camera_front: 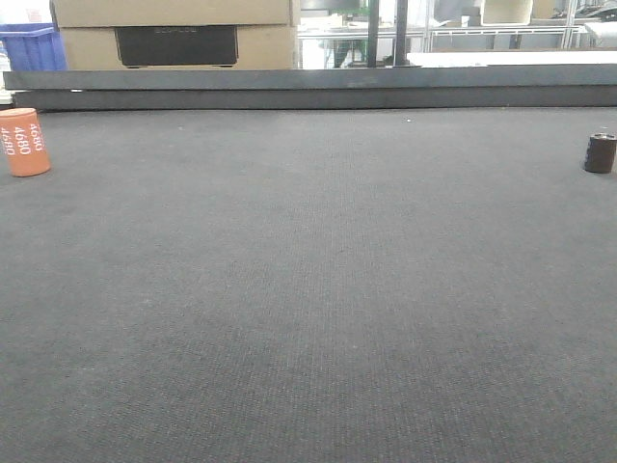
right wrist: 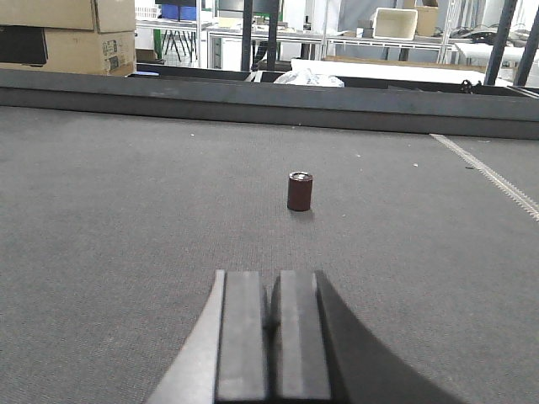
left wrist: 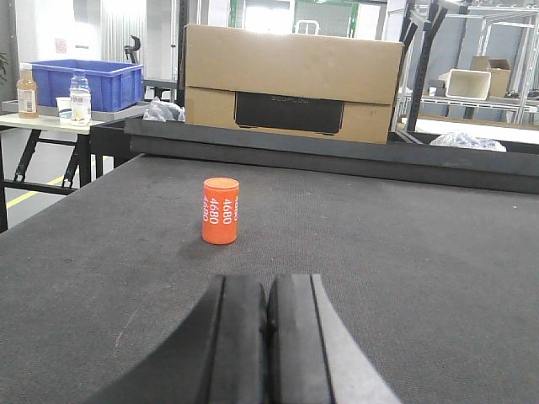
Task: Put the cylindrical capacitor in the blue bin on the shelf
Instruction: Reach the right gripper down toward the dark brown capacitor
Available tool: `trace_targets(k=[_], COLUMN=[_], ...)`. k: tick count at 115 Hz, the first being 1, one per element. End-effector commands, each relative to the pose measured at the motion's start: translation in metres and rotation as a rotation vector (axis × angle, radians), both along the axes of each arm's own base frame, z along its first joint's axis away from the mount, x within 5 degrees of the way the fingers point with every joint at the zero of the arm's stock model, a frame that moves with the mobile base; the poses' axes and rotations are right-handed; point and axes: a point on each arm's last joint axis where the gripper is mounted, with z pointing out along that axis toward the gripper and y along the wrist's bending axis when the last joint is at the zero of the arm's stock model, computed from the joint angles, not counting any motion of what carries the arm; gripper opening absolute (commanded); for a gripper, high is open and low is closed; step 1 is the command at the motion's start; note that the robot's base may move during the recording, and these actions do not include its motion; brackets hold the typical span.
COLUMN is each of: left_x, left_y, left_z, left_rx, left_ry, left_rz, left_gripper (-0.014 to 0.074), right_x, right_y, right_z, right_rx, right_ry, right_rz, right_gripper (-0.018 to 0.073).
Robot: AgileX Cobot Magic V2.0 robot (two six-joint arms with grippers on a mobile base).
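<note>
Dark grey woven matting (camera_front: 308, 289) covers the bench. On its right side a small dark maroon cylindrical capacitor (right wrist: 300, 191) stands upright, ahead of the right gripper (right wrist: 274, 337). A smooth orange cylinder (left wrist: 221, 210) printed "4680" in white stands before the left gripper (left wrist: 268, 337). Both grippers' black jaws are pressed together, empty. A brown cardboard box (left wrist: 290, 80) sits behind
</note>
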Motion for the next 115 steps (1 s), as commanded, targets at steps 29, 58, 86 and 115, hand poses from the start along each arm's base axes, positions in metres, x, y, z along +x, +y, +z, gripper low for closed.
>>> trace_targets(k=[29,58,86,115], left_x=[-0.001,-0.001,-0.001,-0.002], left_y=[0.0,0.0,0.0,0.0], left_z=[0.003,0.004,0.005,0.013], left_rx=[-0.004,-0.004,-0.006,-0.012], left_ry=[-0.028,-0.035,-0.054,-0.143], left_rz=[-0.001,-0.001,0.0,-0.004], left_gripper=[-0.0111,-0.0111,-0.0111,-0.0111], right_x=[0.0,0.0,0.0,-0.001], right_y=[-0.001,-0.001,-0.002,-0.003], right_z=[0.001,0.001,0.009,0.015], right_rx=[-0.007,-0.007,-0.007,-0.007], right_ry=[-0.015,-0.015,-0.101,-0.172], right_rz=[-0.007,-0.007,-0.022,-0.035], right_gripper=[-0.0153,-0.0153,-0.0153,-0.0153])
